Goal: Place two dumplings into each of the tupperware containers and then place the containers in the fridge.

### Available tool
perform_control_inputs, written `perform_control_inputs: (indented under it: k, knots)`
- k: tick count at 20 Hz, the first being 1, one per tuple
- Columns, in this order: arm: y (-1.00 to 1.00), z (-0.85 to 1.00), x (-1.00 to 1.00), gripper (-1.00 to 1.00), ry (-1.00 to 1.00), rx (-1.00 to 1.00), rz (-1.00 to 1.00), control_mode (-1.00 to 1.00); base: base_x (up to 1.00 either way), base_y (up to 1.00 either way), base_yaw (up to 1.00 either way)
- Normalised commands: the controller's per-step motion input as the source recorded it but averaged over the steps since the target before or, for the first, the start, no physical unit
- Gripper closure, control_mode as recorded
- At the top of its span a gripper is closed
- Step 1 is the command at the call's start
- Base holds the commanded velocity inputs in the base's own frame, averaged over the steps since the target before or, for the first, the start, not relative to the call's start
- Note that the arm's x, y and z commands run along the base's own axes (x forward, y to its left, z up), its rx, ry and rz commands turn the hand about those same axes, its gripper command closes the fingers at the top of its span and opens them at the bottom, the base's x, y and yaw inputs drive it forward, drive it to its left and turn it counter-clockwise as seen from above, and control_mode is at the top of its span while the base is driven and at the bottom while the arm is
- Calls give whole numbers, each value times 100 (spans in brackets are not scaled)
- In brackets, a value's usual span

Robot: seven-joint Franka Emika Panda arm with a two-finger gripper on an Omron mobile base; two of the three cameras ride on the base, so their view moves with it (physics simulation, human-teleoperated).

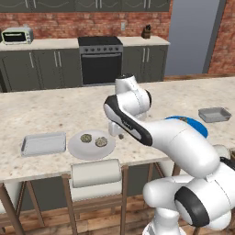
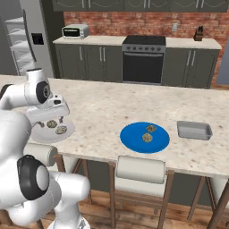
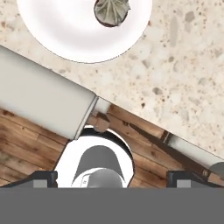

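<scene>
While the gripper [image 1: 120, 134] hangs over the near edge of the island counter [image 1: 55, 110], just right of the white plate [image 1: 91, 145], its fingertips [image 3: 43, 178] stand wide apart with nothing between them, apparently poised for a first pick. Two dumplings [image 1: 86, 137] lie on that plate, a little to the gripper's left and slightly beyond it. Left of the plate sits one tupperware container [image 1: 44, 143], close enough for a short carry. Farther right, a blue plate [image 2: 144, 137] holds the other two dumplings beside the second container [image 2: 193, 130]. Beyond the counter's far left stands the fridge [image 2: 27, 40].
</scene>
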Motion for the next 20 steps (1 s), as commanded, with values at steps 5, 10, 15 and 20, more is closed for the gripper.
perform_control_inputs:
  k: [5,10,15,20]
  knots:
    - [29,-48,29,-100,10,0,6,-100,0,0,0]
    - [23,-34,47,-100,7,1,4,-100,0,0,0]
    - [23,-34,60,-100,9,2,3,-100,0,0,0]
    - [29,-45,52,-100,5,0,1,-100,0,0,0]
